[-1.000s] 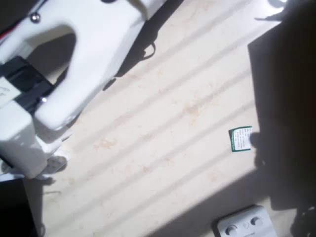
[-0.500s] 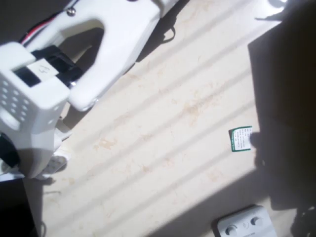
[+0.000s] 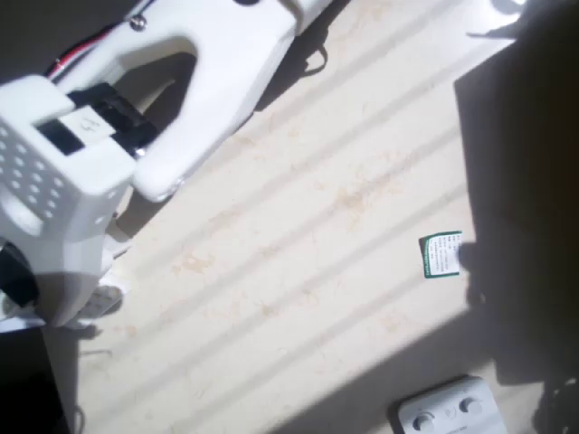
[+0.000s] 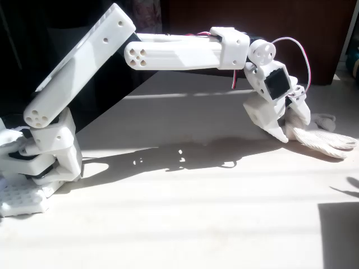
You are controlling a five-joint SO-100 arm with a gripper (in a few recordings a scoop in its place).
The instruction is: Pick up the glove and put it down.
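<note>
arm point(image 3: 109, 117) barely shifted, gripper point(image 4: 289, 126) part open around pale, fuzzy, limp glove point(image 4: 322, 141)

Strong sunlight falls on the table point(image 4: 168, 224) in stripes and my white arm point(image 4: 174, 53) glares. My arm throws a hard shadow under it. The overhead view is soft and blurred, with dark corners.

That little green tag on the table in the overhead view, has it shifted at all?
No. The green tag sits at the same spot beside the dark shadow's edge, just as far from the grey box.
</note>
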